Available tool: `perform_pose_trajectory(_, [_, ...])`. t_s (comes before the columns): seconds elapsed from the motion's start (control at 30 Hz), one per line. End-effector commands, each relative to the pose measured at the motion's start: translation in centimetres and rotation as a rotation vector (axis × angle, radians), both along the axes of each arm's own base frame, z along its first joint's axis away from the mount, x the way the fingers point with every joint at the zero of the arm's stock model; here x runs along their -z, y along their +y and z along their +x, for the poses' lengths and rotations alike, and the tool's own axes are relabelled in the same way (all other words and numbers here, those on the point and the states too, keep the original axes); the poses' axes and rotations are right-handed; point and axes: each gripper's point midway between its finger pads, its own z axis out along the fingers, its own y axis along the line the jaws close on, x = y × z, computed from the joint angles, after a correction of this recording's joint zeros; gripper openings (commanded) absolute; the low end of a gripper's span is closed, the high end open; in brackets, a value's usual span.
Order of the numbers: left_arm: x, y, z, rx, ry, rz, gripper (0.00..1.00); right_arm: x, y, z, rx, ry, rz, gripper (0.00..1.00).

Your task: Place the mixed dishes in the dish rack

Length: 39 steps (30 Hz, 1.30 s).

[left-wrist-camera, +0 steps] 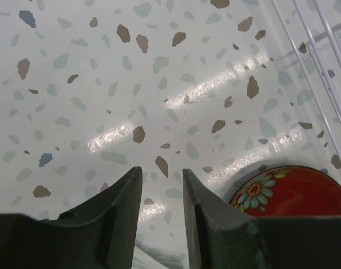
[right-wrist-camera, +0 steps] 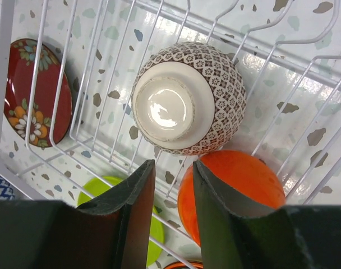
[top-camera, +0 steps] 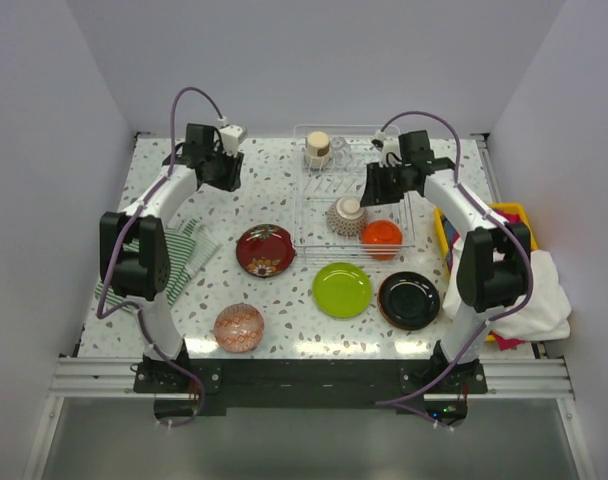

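While unseen from wrists, beige cup (top-camera: 318, 143).

Striped cloth (top-camera: 192, 248) left on speckled table (top-camera: 274, 180); yellow bin (top-camera: 512, 209) right.

The round dark red plate (top-camera: 265, 250) is painted with orange and white flowers, and the upturned ceramic bowl (right-wrist-camera: 218, 84) is covered in a brown-and-white lattice print. The white tabletop (left-wrist-camera: 103, 84) is speckled with brown, teal and blue chips, fwiw.

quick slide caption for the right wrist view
Open, empty right gripper above the dish rack, which holds an upturned brown-patterned bowl beside an orange bowl.
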Motion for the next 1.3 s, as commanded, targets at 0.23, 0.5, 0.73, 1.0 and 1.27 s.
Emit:
perform_pose_trajectory(0.23, [-1.3, 0.4, -9.8, 0.350, 0.050, 0.120, 0.40, -7.9, 5.3, -3.3, -0.379, -0.374, 0.042, 0.44])
perform_pose_trajectory(0.5, [0.5, 4.9, -12.0, 0.158, 0.152, 0.098, 0.42, -9.6, 12.0, -11.1, -0.870, -0.584, 0.011, 0.52])
perform_pose_trajectory(0.73, [0.7, 8.8, -13.3, -0.144, 0.283, -0.036, 0.42, -7.2, 18.5, -17.8, -1.324, -0.601, -0.091, 0.52])
perform_pose_trajectory(1.0, [-2.5, 8.3, -14.9, -0.177, 0.126, -0.087, 0.42, -1.2, 21.7, -27.3, -1.771, -0.604, -0.171, 0.53])
perform_pose_trajectory(1.27, [-4.1, 9.7, -16.0, -0.219, 0.069, -0.053, 0.42, 2.1, 24.7, -30.5, -1.937, -0.638, -0.197, 0.53])
